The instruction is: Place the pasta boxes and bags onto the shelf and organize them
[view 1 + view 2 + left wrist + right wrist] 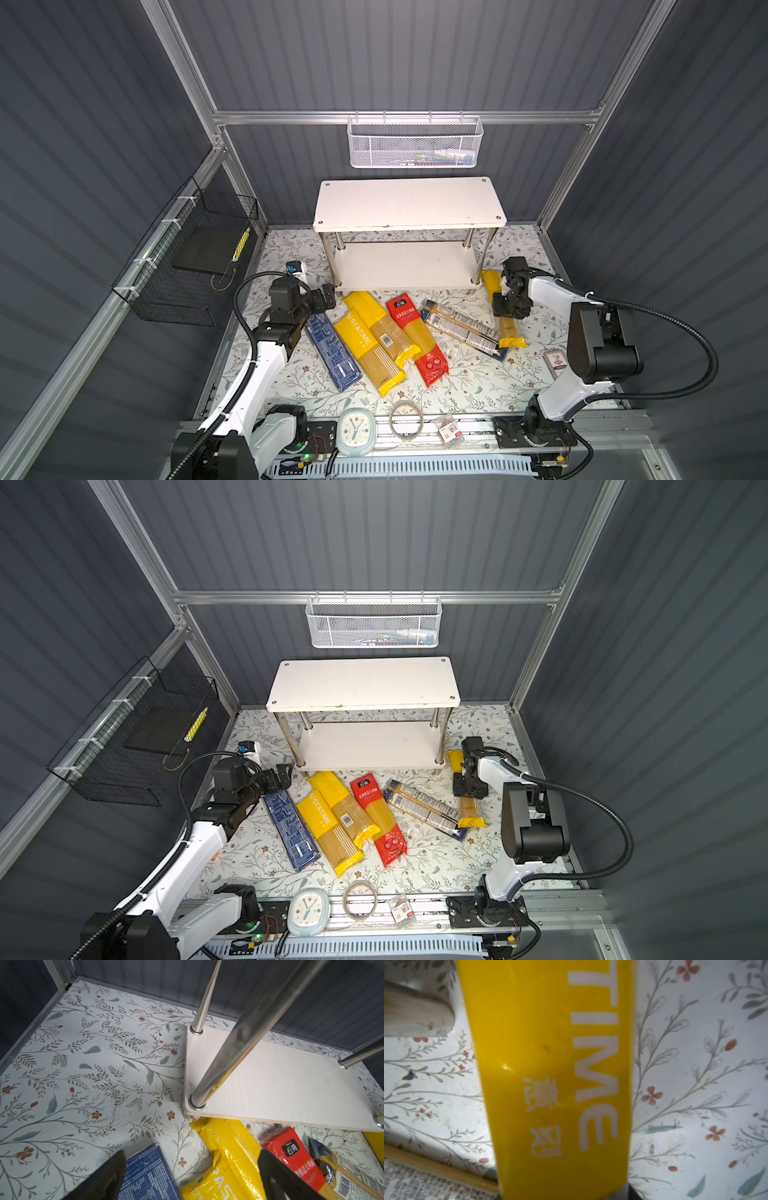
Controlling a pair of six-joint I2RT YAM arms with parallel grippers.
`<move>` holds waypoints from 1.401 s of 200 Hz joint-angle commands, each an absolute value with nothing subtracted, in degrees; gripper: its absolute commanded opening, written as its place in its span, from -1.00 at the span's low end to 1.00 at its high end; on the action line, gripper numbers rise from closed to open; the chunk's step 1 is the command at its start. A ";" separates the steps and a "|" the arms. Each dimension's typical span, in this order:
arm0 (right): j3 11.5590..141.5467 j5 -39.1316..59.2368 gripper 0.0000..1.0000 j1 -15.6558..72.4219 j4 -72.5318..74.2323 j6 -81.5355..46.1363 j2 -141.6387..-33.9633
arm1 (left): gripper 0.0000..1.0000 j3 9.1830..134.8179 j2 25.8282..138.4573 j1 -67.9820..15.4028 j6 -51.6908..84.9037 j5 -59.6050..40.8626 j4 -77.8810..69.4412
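Right arm (548, 291): elbow high, wrist bent down, mid-right of both top views
Right gripper (512, 309): straddles yellow bag (550, 1064) lying lower right of shelf (409, 203); grip unclear
Left gripper (191, 1155): jaws spread, holding nothing, beside shelf leg

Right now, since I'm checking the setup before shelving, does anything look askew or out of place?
Yes: the shelf holds nothing visible, while the blue box, red bag and clear bag lie fanned askew before it. The barcode-side yellow bag overlaps the PASTATIME bag, its end crumpled.
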State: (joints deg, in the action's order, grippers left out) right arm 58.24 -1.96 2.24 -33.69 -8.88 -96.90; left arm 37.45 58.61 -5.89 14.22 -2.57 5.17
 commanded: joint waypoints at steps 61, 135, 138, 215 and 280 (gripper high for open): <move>56.34 -5.19 -0.53 1.42 -33.34 -10.40 -85.98 | 1.00 39.36 58.10 -5.71 13.77 -2.61 6.39; 62.77 -5.08 -0.64 0.21 -41.46 -10.05 -72.79 | 0.99 39.46 57.89 -5.71 14.15 -3.49 6.24; 63.21 -4.90 -0.64 0.18 -41.93 -10.03 -72.46 | 0.99 39.46 57.85 -5.71 14.15 -3.59 6.24; 79.28 -3.95 -0.65 0.21 -52.09 -8.36 -68.31 | 0.99 40.14 57.44 -5.71 14.73 -5.14 6.04; 90.88 4.11 -0.71 0.29 -54.36 -9.14 -70.17 | 1.00 42.18 57.22 -5.71 14.50 -6.58 9.27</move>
State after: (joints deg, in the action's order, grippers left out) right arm 85.76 0.03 0.21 -57.28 -9.15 -70.50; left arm 39.18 58.59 -5.89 14.24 -4.84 6.39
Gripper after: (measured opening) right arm 0.268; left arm 0.997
